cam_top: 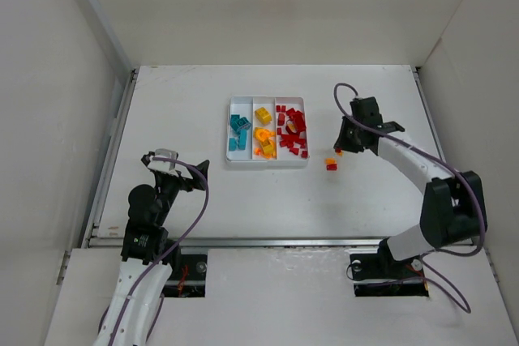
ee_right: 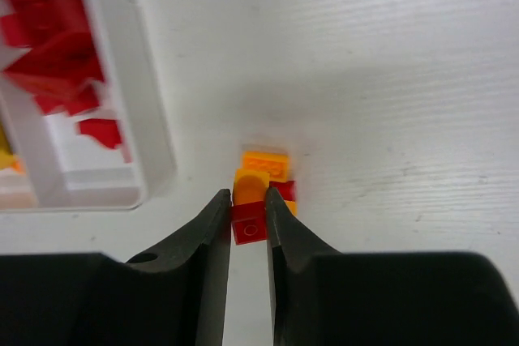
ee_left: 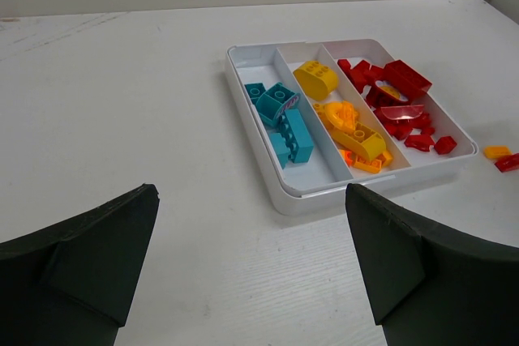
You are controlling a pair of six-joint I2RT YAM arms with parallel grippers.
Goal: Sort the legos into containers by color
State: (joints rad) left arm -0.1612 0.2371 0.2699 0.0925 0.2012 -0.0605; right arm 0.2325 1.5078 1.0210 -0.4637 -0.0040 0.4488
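One bench [cam_top: 178, 111] carries one white tray [cam_top: 268, 164] with three compartments: teal legos [cam_top: 238, 130] on the left, orange-yellow legos [cam_top: 263, 116] in the middle and red legos [cam_top: 292, 131] on the right, too piled for me to count. My left claw [ee_left: 251, 192] hangs wide open. My right claw [ee_right: 246, 200] pinches one red-orange clump [ee_right: 250, 223] just beside a loose clump [ee_right: 268, 164] right of the tray.

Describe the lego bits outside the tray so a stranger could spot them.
Find the square white tray in the middle of the table. Just off its right side, nearest the red compartment, a tiny red-and-orange clump sits between the right gripper's jaws. It and a loose clump beside it lie outside the tray and each mix two colours.
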